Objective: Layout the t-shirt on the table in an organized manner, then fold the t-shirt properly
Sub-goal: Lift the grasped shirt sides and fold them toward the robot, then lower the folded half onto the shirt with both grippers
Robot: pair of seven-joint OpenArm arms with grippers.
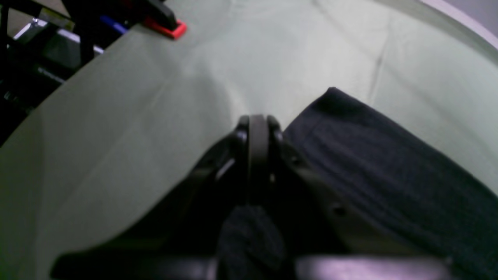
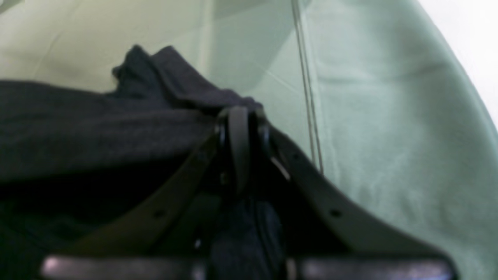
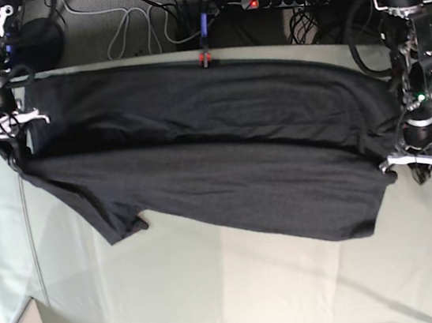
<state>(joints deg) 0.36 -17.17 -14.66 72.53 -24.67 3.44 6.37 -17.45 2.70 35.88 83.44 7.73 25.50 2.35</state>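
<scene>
One t-shirt (image 3: 215, 154) lies stretched across the one desk (image 3: 241, 293) between two arms. The left gripper (image 1: 258, 120) is shut and empty; the right gripper (image 2: 239, 116) has jaws closed on dark fabric. Two red clamps show; wrist views are blurred.

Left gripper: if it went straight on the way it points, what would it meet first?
Probably the bare table; the left gripper, shut and empty, points past the shirt's edge. Depth is unclear.
</scene>
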